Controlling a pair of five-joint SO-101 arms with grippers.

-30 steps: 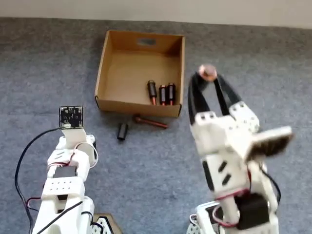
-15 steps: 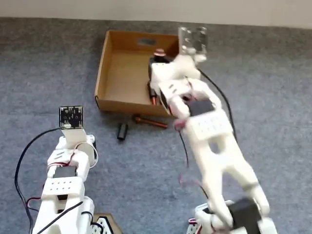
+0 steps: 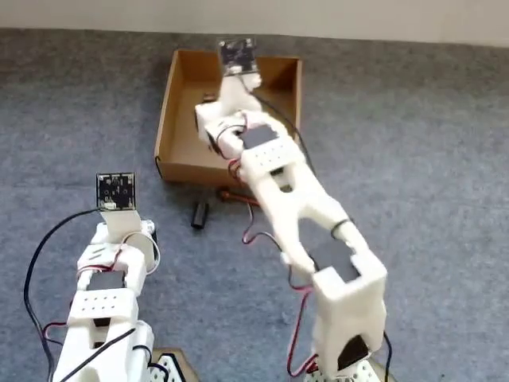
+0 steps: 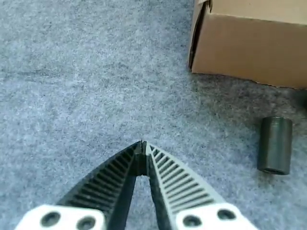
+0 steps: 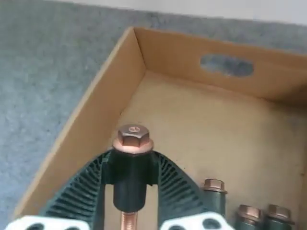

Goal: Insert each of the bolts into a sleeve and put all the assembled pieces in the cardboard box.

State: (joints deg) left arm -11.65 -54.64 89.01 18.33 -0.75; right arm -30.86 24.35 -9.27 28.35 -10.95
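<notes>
My right gripper [image 5: 132, 160] is shut on an assembled piece [image 5: 129, 184], a copper bolt through a dark sleeve, held above the floor of the cardboard box [image 5: 168, 52]. Three assembled pieces [image 5: 214, 191] lie in the box's near corner. In the high view the right arm stretches over the cardboard box [image 3: 169, 111] and hides much of its inside. A loose black sleeve [image 3: 200, 213] lies on the carpet in front of the box, and a copper bolt [image 3: 230, 195] beside it is partly under the arm. My left gripper [image 4: 142, 147] is shut and empty, low over the carpet, short of the sleeve [image 4: 275, 143].
Grey carpet covers the whole surface. The box's front corner [image 4: 240, 48] stands just beyond the loose sleeve in the left wrist view. A cut-out handle hole [image 5: 226, 64] is in the box's far wall. The left arm [image 3: 107, 270] stands at the near left.
The right arm has swung from raised beside the box's right side to over the box, carrying the assembled piece. The left arm has stayed still.
</notes>
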